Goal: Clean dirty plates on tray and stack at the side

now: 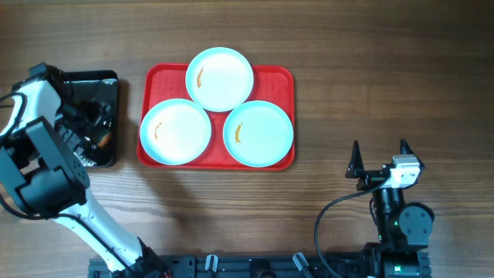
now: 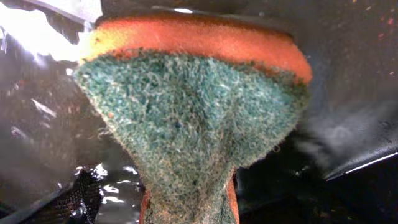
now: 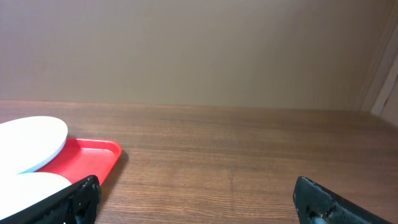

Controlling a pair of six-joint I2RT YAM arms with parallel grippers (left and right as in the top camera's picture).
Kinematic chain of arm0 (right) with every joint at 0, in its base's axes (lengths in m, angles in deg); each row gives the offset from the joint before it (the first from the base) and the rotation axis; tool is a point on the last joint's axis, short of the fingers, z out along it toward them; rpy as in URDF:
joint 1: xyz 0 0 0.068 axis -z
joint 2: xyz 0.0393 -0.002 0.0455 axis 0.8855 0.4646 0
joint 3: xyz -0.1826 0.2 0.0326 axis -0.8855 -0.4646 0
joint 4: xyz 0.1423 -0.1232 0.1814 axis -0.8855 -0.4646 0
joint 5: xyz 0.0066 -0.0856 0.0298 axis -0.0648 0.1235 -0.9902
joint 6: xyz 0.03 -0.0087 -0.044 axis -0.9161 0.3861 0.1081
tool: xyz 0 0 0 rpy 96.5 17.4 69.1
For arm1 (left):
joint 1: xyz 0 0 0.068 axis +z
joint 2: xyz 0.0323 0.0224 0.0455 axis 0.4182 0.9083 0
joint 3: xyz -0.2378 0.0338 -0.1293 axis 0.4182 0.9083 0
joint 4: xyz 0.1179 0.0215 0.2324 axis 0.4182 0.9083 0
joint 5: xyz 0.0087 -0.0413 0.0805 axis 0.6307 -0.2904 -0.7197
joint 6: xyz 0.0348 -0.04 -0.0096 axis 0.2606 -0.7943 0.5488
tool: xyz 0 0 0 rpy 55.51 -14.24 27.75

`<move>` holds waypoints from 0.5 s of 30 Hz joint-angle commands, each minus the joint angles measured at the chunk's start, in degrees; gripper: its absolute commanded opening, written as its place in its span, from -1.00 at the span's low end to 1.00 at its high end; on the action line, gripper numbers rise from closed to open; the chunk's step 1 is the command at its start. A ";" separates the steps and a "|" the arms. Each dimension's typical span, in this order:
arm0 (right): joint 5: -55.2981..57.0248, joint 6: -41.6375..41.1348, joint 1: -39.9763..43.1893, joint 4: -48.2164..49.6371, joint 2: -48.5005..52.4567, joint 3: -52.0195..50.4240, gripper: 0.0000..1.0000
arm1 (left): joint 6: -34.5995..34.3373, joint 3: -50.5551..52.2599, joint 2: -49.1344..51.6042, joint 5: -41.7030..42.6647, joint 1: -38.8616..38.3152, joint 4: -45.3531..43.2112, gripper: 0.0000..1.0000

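Three pale aqua dirty plates lie on the red tray (image 1: 276,78): one at the back (image 1: 220,79), one front left (image 1: 175,132), one front right (image 1: 258,133), each with an orange smear. My left gripper (image 1: 94,127) reaches down into the black tray (image 1: 108,80) left of them. A green-and-orange sponge (image 2: 193,112) fills the left wrist view, narrow at the bottom between the open jaws, which do not grip it yet; the fingers themselves show at the lower corners. My right gripper (image 1: 380,158) is open over bare wood to the right of the tray, with nothing between its fingers (image 3: 78,199). The right wrist view catches two plate edges (image 3: 31,140) and the tray corner (image 3: 87,158).
The black tray stands at the table's left edge with dark clutter inside. The left arm's white body (image 1: 46,177) covers the front left corner. A beige wall (image 3: 199,50) rises behind the table's far edge.
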 commanded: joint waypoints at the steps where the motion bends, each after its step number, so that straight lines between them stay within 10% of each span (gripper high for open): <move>1: 0.63 0.98 0.39 0.13 -0.46 -0.07 0.99 | 0.15 0.94 1.20 0.39 0.11 -0.96 0.92; 4: 0.63 0.98 0.39 0.13 -0.46 -0.07 0.99 | 0.11 0.92 1.20 -2.86 0.11 -1.05 0.17; 8: 0.63 0.98 0.39 0.13 -0.46 -0.07 0.99 | 0.13 0.92 1.20 -6.84 0.13 -1.05 0.05; 10: 0.63 0.98 0.39 0.13 -0.46 -0.07 0.99 | 0.13 0.92 1.20 -7.61 0.13 -1.05 -0.79; 15: 0.63 0.98 0.39 0.13 -0.46 -0.07 0.99 | 0.11 0.81 0.85 -7.91 0.15 -1.05 -0.92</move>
